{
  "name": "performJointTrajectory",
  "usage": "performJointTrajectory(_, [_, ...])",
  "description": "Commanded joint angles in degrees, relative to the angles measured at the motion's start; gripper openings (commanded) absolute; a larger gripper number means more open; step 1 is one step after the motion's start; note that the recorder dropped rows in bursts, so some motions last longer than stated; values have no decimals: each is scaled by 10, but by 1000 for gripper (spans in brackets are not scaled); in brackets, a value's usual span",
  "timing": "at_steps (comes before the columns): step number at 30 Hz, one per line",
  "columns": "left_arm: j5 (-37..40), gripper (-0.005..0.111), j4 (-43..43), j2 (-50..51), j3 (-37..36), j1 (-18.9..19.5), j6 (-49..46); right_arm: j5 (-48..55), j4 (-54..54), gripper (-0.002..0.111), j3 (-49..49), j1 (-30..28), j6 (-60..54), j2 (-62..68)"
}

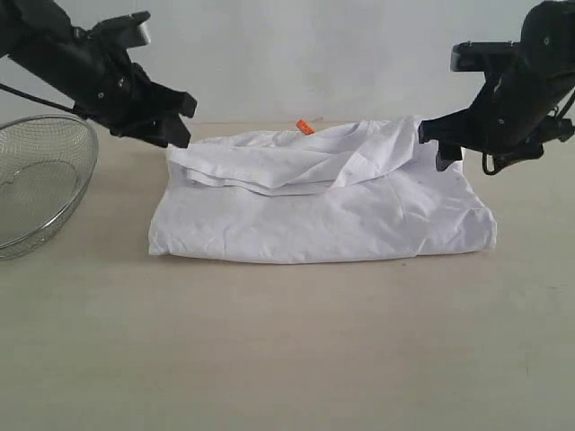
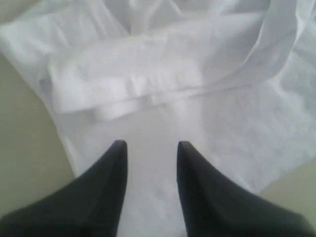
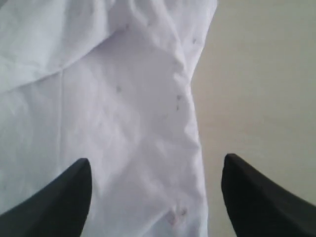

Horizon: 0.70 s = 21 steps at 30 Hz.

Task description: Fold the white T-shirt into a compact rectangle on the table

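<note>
Starting at the left pincer (image 2: 151, 144), note that its jaws stand moderately apart and hold nothing, poised above the white T-shirt (image 1: 323, 215) close to the garment's left edge. The right pincer (image 3: 156, 158) is spread wide and is likewise empty; in its wrist view one jaw hangs over cloth and the other over bare worktop (image 1: 287, 359), so it straddles the shirt's right edge. The shirt lies in the middle of the worktop as a broad, rumpled slab, with a loose upper layer (image 1: 296, 162) bunched along the far side and the orange neck tag (image 1: 305, 127) showing at the far edge. Expect three likely faults. First, if you close either pincer without sufficient depth, it may take only the top ply, and the lower plies will probably trail and undo the shape. Second, because the two pincers are set at unequal widths, they may bite unequal amounts of fabric, which would skew any fold. Third, the bunched upper layer looks unsettled; a sideways drag could pull it open or slide the whole bundle across the smooth surface. Watch also the wire mesh bowl (image 1: 45, 180), which sits well apart from the shirt on the left: a wide swing of the left arm could strike it.
</note>
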<state>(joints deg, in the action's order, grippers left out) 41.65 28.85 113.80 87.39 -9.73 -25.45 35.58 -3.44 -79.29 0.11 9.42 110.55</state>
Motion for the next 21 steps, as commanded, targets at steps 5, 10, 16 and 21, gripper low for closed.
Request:
performJointTrajectory(5, [-2,32,-18,-4,-89,-19,13,35,44,64,41,-2,-55,-8])
performJointTrajectory(10, [-33,32,-19,0,-122,-52,-5,2,44,64,74,-1,-55,-6])
performJointTrajectory(16, [-40,32,-19,43,-123,-65,6,-12,44,64,86,-1,-55,16])
performJointTrajectory(21, [-43,32,-29,67,-123,-65,11,-23,42,52,87,-1,-55,22])
